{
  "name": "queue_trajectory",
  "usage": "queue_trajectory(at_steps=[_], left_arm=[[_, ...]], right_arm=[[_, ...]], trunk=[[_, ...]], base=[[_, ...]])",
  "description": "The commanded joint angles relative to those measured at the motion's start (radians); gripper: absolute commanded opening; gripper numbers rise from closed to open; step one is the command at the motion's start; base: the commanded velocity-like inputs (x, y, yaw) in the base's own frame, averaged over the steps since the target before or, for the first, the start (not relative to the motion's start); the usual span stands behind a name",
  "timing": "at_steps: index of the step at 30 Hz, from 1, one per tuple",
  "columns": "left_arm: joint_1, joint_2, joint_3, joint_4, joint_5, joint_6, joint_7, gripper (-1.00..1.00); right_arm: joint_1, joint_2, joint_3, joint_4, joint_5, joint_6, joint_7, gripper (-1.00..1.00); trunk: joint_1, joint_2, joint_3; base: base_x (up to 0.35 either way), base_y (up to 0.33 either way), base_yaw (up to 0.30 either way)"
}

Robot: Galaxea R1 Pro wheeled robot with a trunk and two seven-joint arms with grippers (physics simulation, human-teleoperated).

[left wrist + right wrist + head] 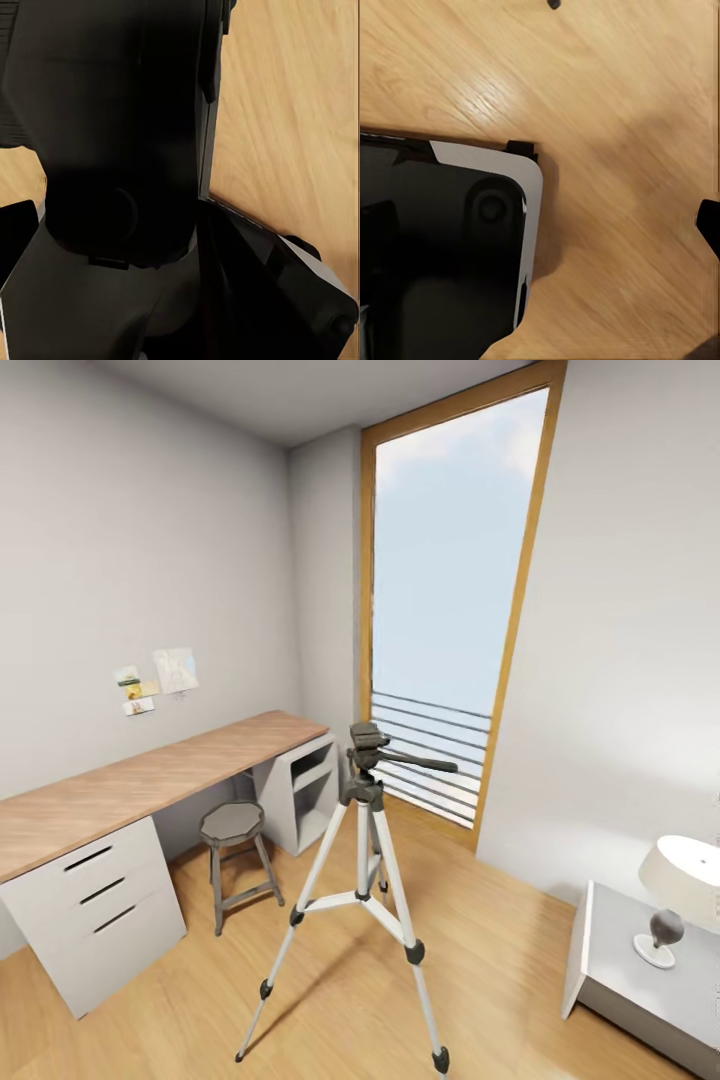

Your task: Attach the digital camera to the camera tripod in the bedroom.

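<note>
The camera tripod [362, 890] stands on the light wood floor in the middle of the bedroom, a little ahead of me. It has three thin silver legs with black joints and feet. Its black head [366, 744] is bare on top, and the long pan handle [425, 763] points right toward the window. The digital camera is out of view. The left wrist view looks at dark parts of my own body [120, 150] over the floor. In the right wrist view, my dark base with a pale edge [450, 247] sits on the wood floor.
A long wood-topped desk [150, 780] with white drawers runs along the left wall, and a small round metal stool [235, 845] stands in front of it. A tall wood-framed window [450, 590] is behind the tripod. A white nightstand [640, 970] with a lamp [675, 900] stands at the right.
</note>
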Motion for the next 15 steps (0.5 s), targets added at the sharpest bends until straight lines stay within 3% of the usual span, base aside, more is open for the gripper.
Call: queue_trajectory(at_steps=[1, 6, 15], left_arm=[[0.0, 0.0, -0.009, 0.0, 0.007, 0.0, 0.001, -1.0], [0.0, 0.001, -0.009, 0.0, 0.007, 0.0, 0.001, -1.0], [0.0, 0.002, -0.009, 0.0, 0.007, 0.0, 0.001, -1.0]], right_arm=[[-0.001, 0.0, -0.009, 0.002, 0.01, 0.0, 0.003, 1.0], [-0.001, 0.001, -0.009, 0.002, 0.011, 0.001, 0.004, 1.0], [-0.001, 0.002, -0.009, 0.002, 0.012, 0.002, 0.006, 1.0]], trunk=[[0.0, -0.001, 0.0], [0.0, -0.001, 0.0], [0.0, -0.001, 0.0]], base=[[0.0, -0.218, 0.0], [0.0, -0.123, 0.0], [0.0, -0.011, 0.002]])
